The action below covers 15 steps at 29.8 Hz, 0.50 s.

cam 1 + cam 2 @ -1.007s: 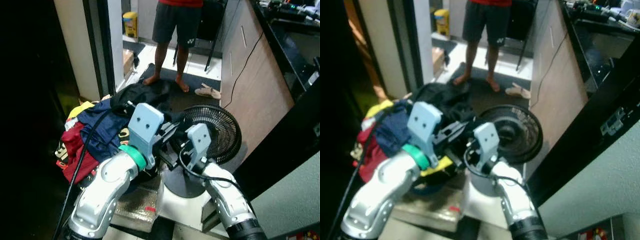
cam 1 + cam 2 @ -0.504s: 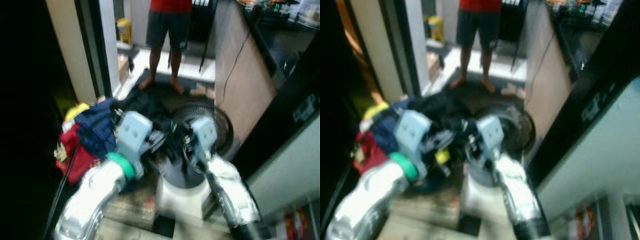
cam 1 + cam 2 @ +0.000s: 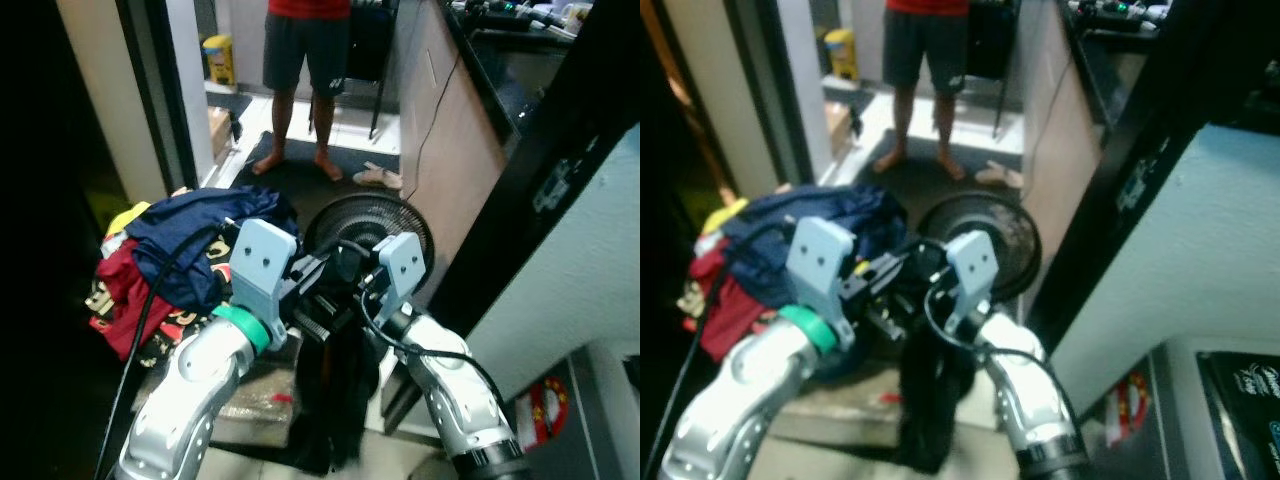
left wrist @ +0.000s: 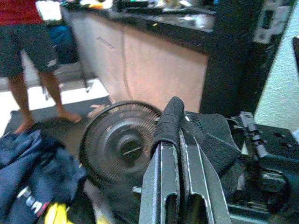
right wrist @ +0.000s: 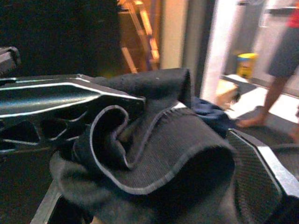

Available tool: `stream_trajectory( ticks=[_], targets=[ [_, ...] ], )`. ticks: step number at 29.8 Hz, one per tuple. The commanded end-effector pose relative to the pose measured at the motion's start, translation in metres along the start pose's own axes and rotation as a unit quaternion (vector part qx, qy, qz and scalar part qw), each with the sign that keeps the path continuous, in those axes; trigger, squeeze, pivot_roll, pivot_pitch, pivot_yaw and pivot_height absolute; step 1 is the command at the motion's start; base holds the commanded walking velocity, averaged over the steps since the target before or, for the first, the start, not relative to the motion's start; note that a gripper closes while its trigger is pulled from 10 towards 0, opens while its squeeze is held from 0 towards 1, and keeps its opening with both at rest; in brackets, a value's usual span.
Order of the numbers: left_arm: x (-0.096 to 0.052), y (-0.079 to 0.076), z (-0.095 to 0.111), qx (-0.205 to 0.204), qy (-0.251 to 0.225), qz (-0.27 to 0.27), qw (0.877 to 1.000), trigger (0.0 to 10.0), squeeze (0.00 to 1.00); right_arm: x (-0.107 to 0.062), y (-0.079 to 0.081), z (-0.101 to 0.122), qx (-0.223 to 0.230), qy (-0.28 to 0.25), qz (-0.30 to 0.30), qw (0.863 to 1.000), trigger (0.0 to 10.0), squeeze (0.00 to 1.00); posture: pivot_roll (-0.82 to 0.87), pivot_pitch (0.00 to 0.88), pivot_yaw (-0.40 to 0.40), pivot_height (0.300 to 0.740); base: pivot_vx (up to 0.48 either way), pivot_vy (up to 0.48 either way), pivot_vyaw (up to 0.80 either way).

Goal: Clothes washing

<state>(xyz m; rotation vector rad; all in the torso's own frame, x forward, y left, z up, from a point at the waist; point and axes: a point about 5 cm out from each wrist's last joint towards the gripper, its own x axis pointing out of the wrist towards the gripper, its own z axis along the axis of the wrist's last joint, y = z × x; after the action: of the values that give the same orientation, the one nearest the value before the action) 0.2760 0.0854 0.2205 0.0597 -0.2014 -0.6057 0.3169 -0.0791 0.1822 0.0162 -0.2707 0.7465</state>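
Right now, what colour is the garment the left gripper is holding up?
Black: the ribbed knit garment pinched in the left gripper shows best in the right wrist view.

A lived-in home is being shown, at the point where a kitchen is opening onto a tiled passage. A dark countertop crowded with small items is being carried by plain wooden cabinets. A heap of clothes in red, navy and yellow is being kept on the floor beside a doorframe, and a round fan is being stood next to it. A mat and a pair of slippers are being left on the floor, where a barefoot person in shorts is being seen standing
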Motion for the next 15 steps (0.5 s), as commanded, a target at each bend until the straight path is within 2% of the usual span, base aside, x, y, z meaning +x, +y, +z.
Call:
stream_trajectory(
  ticks=[1,8,9,10,11,12,13,14,15],
  targets=[
    [-0.0007,0.0010,-0.0031,0.001,0.007,0.007,1.000,10.0,0.00,-0.0016,0.0001,0.0032,0.010,-0.008,-0.007,1.000,10.0,0.00,0.05,0.107,-0.018,0.740,0.000,0.000,0.00],
    [-0.0016,0.0007,-0.0057,0.001,0.012,0.011,1.000,9.7,0.00,-0.0006,-0.0004,0.0065,0.014,-0.013,-0.011,1.000,10.0,0.00,0.05,0.106,-0.021,0.740,0.000,0.000,0.00],
    [-0.0014,0.0012,-0.0062,0.001,0.013,0.013,1.000,6.3,0.00,-0.0002,-0.0014,0.0075,0.015,-0.015,-0.013,1.000,10.0,0.00,0.05,0.106,-0.022,0.740,0.000,0.000,0.00],
    [-0.0014,0.0012,-0.0062,0.001,0.013,0.013,1.000,6.3,0.00,-0.0002,-0.0014,0.0075,0.015,-0.015,-0.013,1.000,10.0,0.00,0.05,0.106,-0.022,0.740,0.000,0.000,0.00],
    [-0.0011,0.0018,-0.0065,0.001,0.014,0.017,1.000,7.8,0.00,0.0002,-0.0025,0.0083,0.015,-0.016,-0.016,1.000,10.0,0.00,0.05,0.107,-0.022,0.740,0.000,0.000,0.00],
    [-0.0011,0.0018,-0.0065,0.001,0.014,0.017,1.000,7.8,0.00,0.0002,-0.0025,0.0083,0.015,-0.016,-0.016,1.000,10.0,0.00,0.05,0.107,-0.022,0.740,0.000,0.000,0.00],
    [-0.0007,0.0026,-0.0066,0.002,0.014,0.021,1.000,3.3,0.00,0.0005,-0.0034,0.0088,0.014,-0.017,-0.018,1.000,10.0,0.00,0.05,0.107,-0.023,0.740,0.000,0.000,0.00],
    [-0.0005,0.0030,-0.0067,0.003,0.013,0.024,1.000,0.0,0.00,0.0006,-0.0039,0.0093,0.014,-0.018,-0.020,1.000,10.0,0.00,0.05,0.108,-0.024,0.740,0.000,0.000,0.00],
    [-0.0003,0.0028,-0.0066,0.004,0.012,0.023,1.000,0.0,0.00,0.0007,-0.0040,0.0096,0.014,-0.017,-0.021,1.000,10.0,0.00,0.05,0.108,-0.024,0.740,0.000,0.000,0.00]
  ],
)
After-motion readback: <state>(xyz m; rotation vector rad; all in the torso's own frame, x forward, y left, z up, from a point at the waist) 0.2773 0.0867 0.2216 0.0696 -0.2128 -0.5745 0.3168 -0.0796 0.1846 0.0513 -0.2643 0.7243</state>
